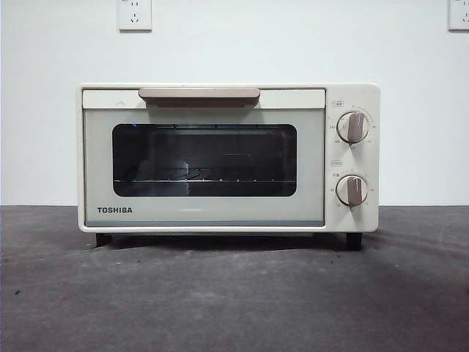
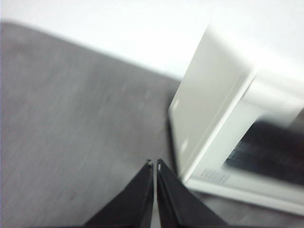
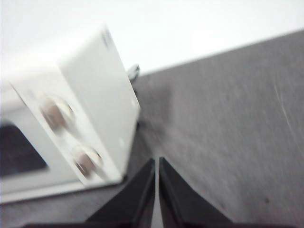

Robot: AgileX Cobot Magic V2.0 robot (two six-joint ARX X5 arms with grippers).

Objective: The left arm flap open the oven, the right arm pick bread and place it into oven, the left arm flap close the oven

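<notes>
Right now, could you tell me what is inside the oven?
Through the oven's dark window only a wire rack shows, with no bread on it. The door is shut, and the frame hides the corners.

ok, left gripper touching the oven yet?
Apart. In the left wrist view the left gripper, jaws shut, hangs over bare table with a gap to the oven. The front view shows no gripper at the door.
</notes>
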